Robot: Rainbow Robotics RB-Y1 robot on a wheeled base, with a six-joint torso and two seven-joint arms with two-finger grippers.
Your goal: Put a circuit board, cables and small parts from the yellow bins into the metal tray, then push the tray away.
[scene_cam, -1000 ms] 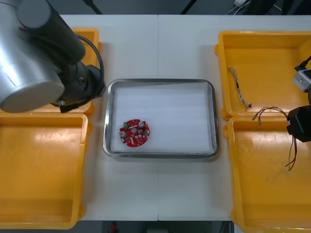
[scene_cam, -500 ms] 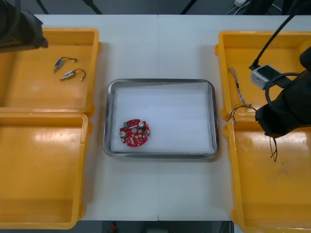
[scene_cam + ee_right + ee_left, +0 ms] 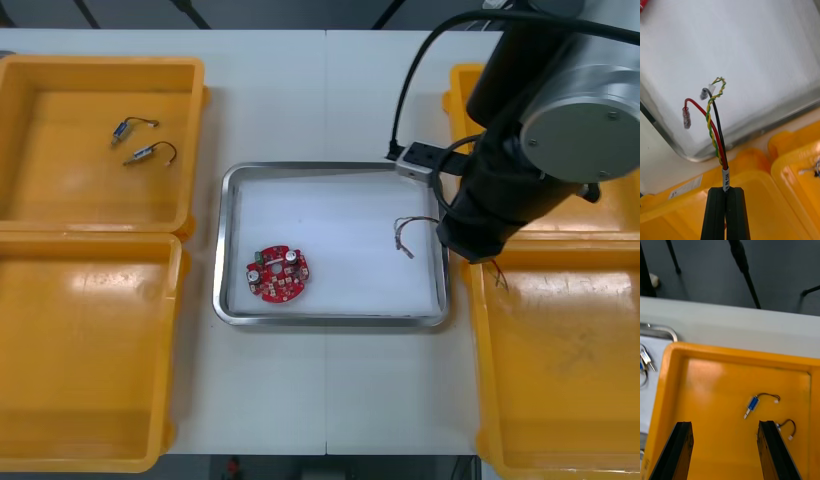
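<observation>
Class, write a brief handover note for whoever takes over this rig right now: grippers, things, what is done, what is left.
Right gripper: shut on the red and yellow cable, at the metal tray's right edge, cable ends over its white inside.
Left gripper: open, above the far left yellow bin holding two small metal parts.
Done: circuit board lies in the tray.
To do: release the cable, add small parts, push the tray away.
</observation>
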